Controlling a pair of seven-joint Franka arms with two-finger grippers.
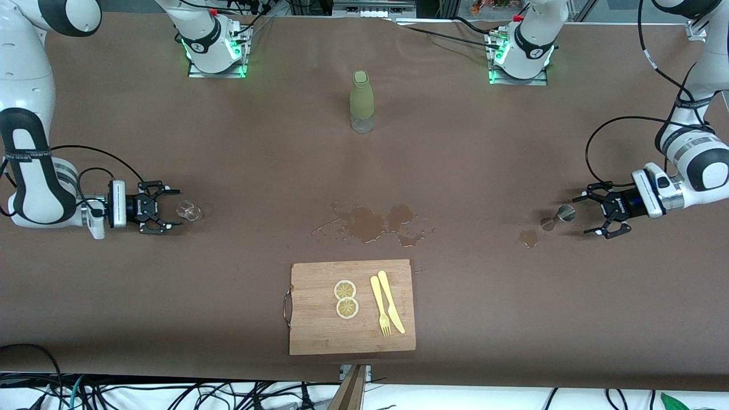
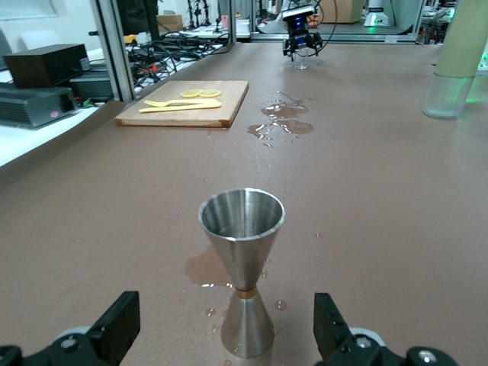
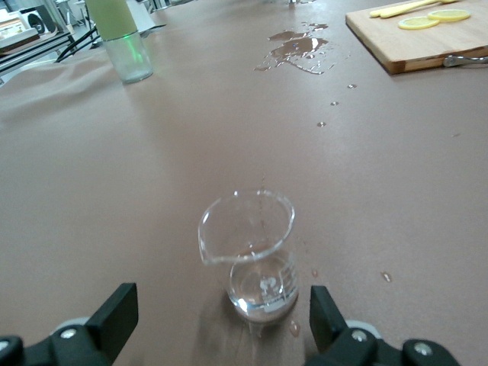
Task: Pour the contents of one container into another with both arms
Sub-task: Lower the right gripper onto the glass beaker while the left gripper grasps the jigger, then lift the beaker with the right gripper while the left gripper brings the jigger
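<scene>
Each small vessel stood upright on the brown bench (image 1: 228,142), straight ahead of an end effector lined up with it. The tiny clear drinking glass (image 1: 189,211) with a pouring lip stood at the right arm's end of the bench, just in front of the right end effector (image 1: 171,209), with a little liquid showing at its bottom in the right wrist view (image 3: 258,259). The tiny silvery steel hourglass-shaped jigger (image 1: 559,216) stood at the left arm's end, beside a small wet patch (image 1: 529,237), just in front of the left end effector (image 1: 592,214); its long axis was vertical (image 2: 242,271).

Both end effectors were low at bench height and spread wide, holding nothing, with their fingers short of the vessels and touching neither. The right arm was clearly nearer the glass, the left nearer the jigger, so each grasp probably needed only a short level advance before closing.
</scene>
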